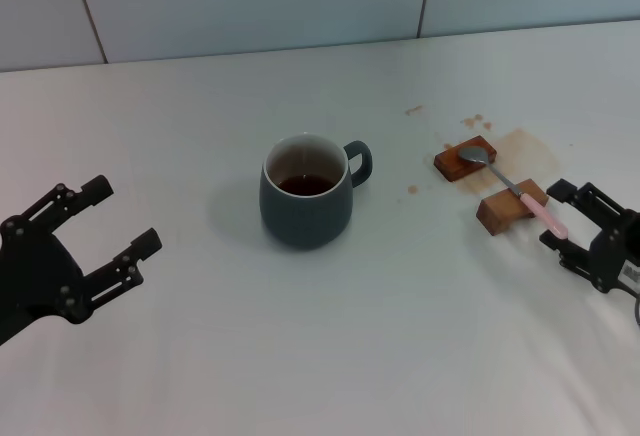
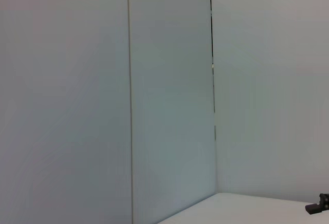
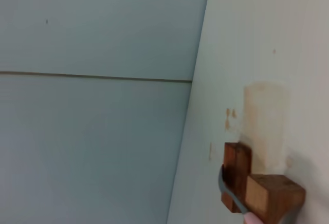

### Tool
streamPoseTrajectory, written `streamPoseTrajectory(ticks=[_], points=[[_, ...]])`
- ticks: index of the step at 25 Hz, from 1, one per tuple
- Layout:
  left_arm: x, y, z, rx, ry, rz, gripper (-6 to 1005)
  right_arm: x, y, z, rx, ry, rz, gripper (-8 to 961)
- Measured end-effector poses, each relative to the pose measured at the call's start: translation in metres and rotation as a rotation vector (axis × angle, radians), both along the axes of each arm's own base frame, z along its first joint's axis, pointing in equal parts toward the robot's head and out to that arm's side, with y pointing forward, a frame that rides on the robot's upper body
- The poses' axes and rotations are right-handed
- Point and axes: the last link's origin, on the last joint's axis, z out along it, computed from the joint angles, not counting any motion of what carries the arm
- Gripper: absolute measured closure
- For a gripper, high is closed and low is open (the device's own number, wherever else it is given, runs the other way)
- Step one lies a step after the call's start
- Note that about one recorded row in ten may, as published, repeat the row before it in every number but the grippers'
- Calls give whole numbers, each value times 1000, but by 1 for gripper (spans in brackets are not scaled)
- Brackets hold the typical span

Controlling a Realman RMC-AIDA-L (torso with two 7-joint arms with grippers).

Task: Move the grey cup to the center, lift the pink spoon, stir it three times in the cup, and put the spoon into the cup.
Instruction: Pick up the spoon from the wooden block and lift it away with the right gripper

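Observation:
The grey cup (image 1: 305,194) stands upright near the table's middle, handle to the right, with dark brown liquid inside. The pink spoon (image 1: 513,186) lies across two brown wooden blocks (image 1: 487,184) to the cup's right, silver bowl on the far block, pink handle toward my right gripper. My right gripper (image 1: 562,218) is open, just beside the handle's end, not touching it. My left gripper (image 1: 118,221) is open and empty at the left, well apart from the cup. The right wrist view shows the blocks (image 3: 257,188) and a bit of the spoon (image 3: 231,196).
A pale brown stain (image 1: 525,151) and small brown spots (image 1: 414,110) mark the white table around the blocks. A tiled wall (image 1: 300,1) runs along the table's far edge. The left wrist view shows mostly wall.

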Motion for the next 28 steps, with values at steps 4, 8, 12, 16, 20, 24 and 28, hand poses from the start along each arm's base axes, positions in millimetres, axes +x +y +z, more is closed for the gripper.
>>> streamPoseTrajectory(ticks=[4, 8, 12, 16, 20, 24, 28], points=[[0, -1, 0, 11, -10, 4, 206, -1, 5, -1, -3, -8, 0, 286], [1, -1, 0, 14, -20, 4, 206, -2, 9, -3, -15, -11, -2, 289], [1, -1, 0, 20, -27, 5, 205, -4, 13, -4, -21, -14, 2, 291], [1, -2, 0, 22, -30, 7, 205, -4, 14, -4, -19, -16, 1, 294], [1, -2, 0, 22, -31, 6, 205, -4, 15, -4, -19, -18, 1, 297], [2, -2, 0, 23, -35, 4, 205, -3, 16, -4, -22, -20, -12, 299], [2, -2, 1, 29, -40, 3, 205, 0, 16, -5, -43, -27, -26, 302]])
